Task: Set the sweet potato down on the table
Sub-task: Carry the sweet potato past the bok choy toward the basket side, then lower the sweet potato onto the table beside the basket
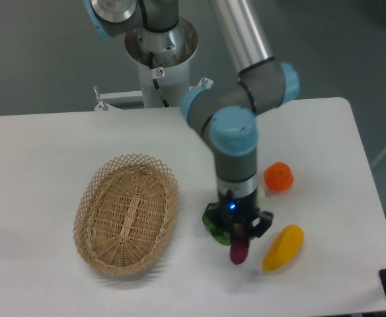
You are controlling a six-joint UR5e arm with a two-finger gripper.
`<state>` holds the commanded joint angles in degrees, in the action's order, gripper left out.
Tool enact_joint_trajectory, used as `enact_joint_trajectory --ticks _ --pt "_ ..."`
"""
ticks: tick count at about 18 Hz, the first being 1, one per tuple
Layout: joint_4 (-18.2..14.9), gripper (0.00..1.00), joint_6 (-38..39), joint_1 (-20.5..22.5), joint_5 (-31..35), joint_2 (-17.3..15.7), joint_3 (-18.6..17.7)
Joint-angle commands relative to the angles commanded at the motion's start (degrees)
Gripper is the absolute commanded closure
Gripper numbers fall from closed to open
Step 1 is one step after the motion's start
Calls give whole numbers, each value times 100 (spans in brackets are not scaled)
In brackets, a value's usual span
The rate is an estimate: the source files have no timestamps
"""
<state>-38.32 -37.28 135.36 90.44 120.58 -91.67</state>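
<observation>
My gripper (238, 239) points down at a slant over the front middle of the white table (41, 158), shut on the sweet potato (238, 250). The small dark magenta tuber hangs upright between the fingers, its lower end well above the tabletop. The gripper stands in front of the leafy green vegetable (211, 222) and covers most of it.
A yellow-orange vegetable (283, 248) lies just right of the gripper. A round orange fruit (279, 177) sits behind it to the right. An oval wicker basket (127, 212) rests on the left. The table's front edge runs close below the gripper.
</observation>
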Motion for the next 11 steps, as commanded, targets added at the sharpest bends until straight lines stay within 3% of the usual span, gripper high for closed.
enact_joint_trajectory --ticks 11 --pt "9 73 19 -387 475 387 0"
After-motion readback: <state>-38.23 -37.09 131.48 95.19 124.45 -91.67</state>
